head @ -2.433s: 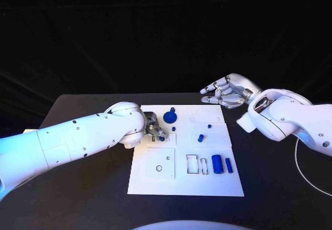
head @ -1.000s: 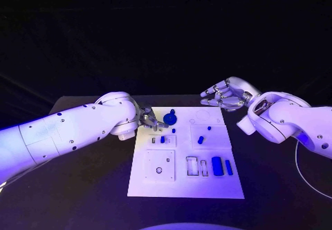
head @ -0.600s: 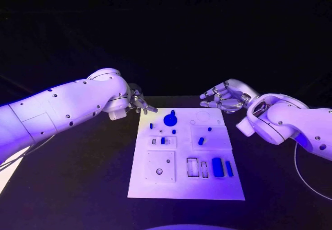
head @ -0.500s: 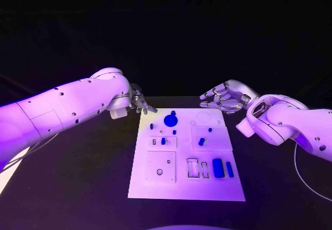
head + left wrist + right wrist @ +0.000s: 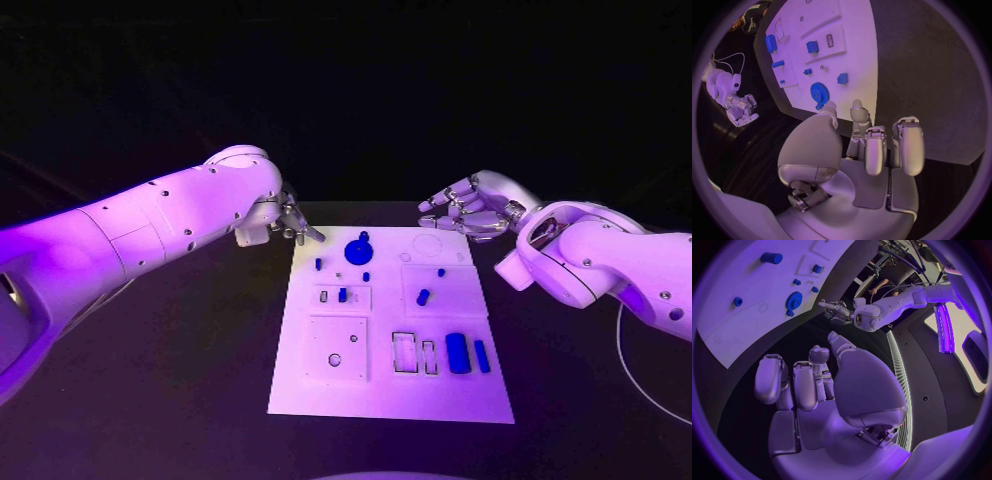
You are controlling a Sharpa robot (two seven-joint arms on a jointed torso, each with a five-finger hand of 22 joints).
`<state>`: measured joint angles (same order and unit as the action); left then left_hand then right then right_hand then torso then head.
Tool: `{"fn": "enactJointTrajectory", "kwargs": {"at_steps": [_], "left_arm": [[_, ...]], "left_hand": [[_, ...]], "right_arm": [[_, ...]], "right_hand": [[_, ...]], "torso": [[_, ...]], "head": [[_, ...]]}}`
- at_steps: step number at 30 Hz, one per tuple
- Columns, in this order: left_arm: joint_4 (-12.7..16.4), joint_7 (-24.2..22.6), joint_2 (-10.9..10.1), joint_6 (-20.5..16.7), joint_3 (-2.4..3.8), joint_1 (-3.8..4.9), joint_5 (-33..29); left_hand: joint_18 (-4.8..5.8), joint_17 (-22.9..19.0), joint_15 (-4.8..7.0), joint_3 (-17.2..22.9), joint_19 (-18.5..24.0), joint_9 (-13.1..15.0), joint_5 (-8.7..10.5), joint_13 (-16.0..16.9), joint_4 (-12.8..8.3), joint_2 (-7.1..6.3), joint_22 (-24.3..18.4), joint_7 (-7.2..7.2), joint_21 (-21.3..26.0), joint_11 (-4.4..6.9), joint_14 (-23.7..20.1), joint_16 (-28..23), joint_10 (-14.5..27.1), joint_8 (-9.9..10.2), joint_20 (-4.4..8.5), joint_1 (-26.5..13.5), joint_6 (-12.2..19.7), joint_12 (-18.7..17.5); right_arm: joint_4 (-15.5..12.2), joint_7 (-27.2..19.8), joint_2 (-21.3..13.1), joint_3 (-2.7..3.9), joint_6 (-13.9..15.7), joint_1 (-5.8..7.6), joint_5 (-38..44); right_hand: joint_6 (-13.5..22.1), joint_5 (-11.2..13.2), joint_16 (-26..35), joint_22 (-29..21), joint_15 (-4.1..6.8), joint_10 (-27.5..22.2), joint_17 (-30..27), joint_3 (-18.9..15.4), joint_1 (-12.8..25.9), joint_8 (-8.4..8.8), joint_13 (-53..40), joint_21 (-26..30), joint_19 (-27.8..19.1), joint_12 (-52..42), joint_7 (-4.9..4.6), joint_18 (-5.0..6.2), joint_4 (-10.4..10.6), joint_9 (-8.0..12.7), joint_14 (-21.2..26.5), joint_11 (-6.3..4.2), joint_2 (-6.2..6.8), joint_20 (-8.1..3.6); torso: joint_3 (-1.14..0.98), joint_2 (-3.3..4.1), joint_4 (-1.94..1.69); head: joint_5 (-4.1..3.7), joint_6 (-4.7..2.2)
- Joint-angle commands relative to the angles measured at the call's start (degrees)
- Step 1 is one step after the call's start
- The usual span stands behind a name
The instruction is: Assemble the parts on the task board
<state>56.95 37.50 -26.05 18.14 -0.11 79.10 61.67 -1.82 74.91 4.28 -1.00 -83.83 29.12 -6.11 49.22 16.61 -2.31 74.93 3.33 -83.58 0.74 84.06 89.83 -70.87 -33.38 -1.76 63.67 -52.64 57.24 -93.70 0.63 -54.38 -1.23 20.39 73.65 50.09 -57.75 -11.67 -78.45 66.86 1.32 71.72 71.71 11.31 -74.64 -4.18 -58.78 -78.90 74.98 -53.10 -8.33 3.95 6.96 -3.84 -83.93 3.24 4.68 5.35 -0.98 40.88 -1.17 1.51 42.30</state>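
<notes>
Black bench (image 5: pixel 173 380), dark backdrop behind it. White task board (image 5: pixel 389 395) lies lengthwise mid-bench. On the board: blue gear (image 5: pixel 359 252) near the far edge, small blue pegs beside it, one blue piece (image 5: pixel 342 295) standing in a small left-side recess, another (image 5: pixel 423 297) on the right-side panel. Near end: open rectangular slots, with a blue cylinder (image 5: pixel 457 353) and a thinner blue bar (image 5: pixel 480 356) just beside them. Left hand (image 5: pixel 293 222) at the board's far-left corner, fingers (image 5: pixel 906 145) nearly closed, holding nothing. Right hand (image 5: pixel 469 208) off the far-right corner, fingers (image 5: pixel 804 384) apart and slightly curled, empty.
</notes>
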Motion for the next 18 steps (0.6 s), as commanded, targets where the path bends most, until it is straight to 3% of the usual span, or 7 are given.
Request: {"fn": "enactJointTrajectory", "kwargs": {"at_steps": [1,8,18], "left_arm": [[-0.53,-2.04,0.75,3.27,-0.15,-0.37,-0.42],[-1.68,-2.73,2.04,3.52,-0.53,-1.11,-0.97],[-2.17,-2.46,2.81,5.59,-0.75,-1.42,-1.07]], "left_hand": [[0.05,15.09,0.00,-0.64,-3.48,-0.17,0.08,0.15,0.07,0.83,8.78,-0.01,-0.25,0.02,5.94,0.17,-0.51,0.28,-0.21,-0.18,-0.46,0.32],[0.12,15.09,0.07,-1.34,-3.60,-0.34,0.10,0.46,0.09,1.16,9.07,-0.11,-0.50,0.11,5.94,0.17,-0.81,0.31,-0.14,-0.68,-0.79,0.68],[0.16,15.09,0.22,-1.81,-3.65,-0.58,-0.01,0.48,-0.38,1.69,9.26,-0.32,-0.64,0.29,5.94,0.17,-0.99,0.29,0.00,0.89,-1.36,0.85]], "right_arm": [[0.04,-0.36,0.18,0.01,-0.89,-0.06,0.12],[0.15,-0.33,0.34,0.01,-1.01,-0.09,0.14],[0.20,-0.27,0.43,0.01,-1.09,-0.11,0.14]], "right_hand": [[-0.09,-0.33,0.22,-0.05,-0.14,-0.31,-0.02,-0.28,-0.13,0.05,0.10,0.32,-0.20,0.16,0.20,1.12,-0.06,-0.05,-2.25,-0.21,-0.59,-0.16],[-0.09,-0.33,0.22,-0.05,-0.14,-0.31,-0.02,-0.28,-0.13,0.05,0.10,0.32,-0.20,0.16,0.20,1.12,-0.06,-0.05,-2.25,-0.21,-0.59,-0.16],[-0.09,-0.48,0.24,-0.06,-0.14,-0.37,-0.04,-0.31,-0.21,0.05,0.19,0.33,-0.18,0.26,0.20,1.12,-0.07,-0.05,-2.26,-0.21,-0.64,-0.17]], "torso": [[-0.03,0.04,0.04],[-0.08,0.00,0.12],[-0.14,-0.04,0.04]], "head": [[0.03,0.11],[0.04,0.38],[-0.06,0.38]]}}
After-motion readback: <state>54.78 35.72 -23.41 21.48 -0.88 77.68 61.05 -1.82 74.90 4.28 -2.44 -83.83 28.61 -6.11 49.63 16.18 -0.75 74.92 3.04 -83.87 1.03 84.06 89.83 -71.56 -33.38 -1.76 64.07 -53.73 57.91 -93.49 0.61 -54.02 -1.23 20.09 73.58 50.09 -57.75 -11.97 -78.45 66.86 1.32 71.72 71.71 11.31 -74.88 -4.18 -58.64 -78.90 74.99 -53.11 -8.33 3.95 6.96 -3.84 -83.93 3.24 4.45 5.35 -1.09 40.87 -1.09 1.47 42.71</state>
